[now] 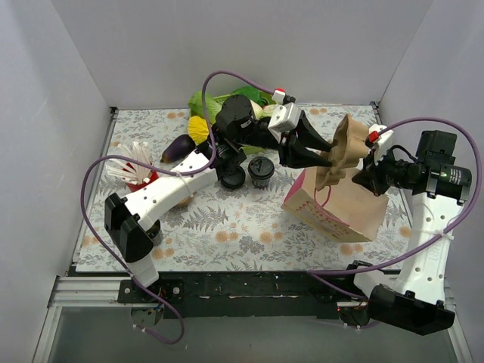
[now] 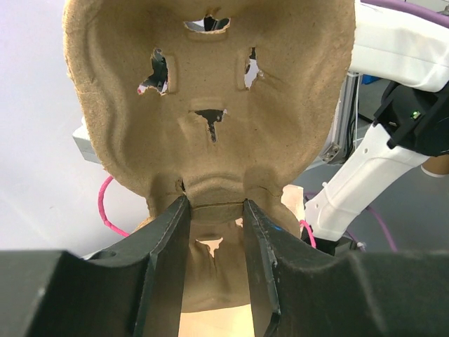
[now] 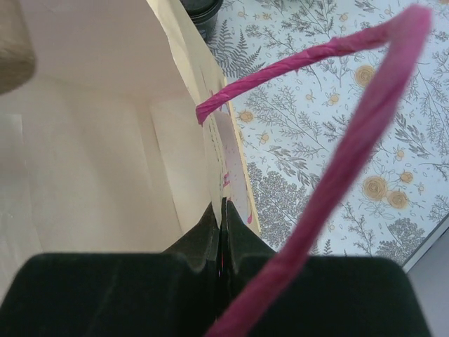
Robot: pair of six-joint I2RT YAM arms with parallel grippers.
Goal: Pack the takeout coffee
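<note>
Two small dark cups with black lids, the takeout coffee (image 1: 261,171) and a second one (image 1: 233,177), stand on the table under my left arm. One shows at the top edge of the right wrist view (image 3: 202,10). My left gripper (image 1: 324,155) is shut on the brown cardboard carrier (image 1: 344,147) and holds it upright above the open paper bag (image 1: 340,208). In the left wrist view the carrier (image 2: 210,105) sits between my fingers (image 2: 167,239). My right gripper (image 1: 370,178) is shut on the bag's rim (image 3: 228,168) and holds it open.
A red cup of white straws (image 1: 140,174) stands at the left. An eggplant (image 1: 178,147), a yellow item (image 1: 198,128) and green vegetables (image 1: 219,102) lie at the back. The bag's pink handle (image 3: 337,175) loops beside my right gripper. Grey walls enclose the table.
</note>
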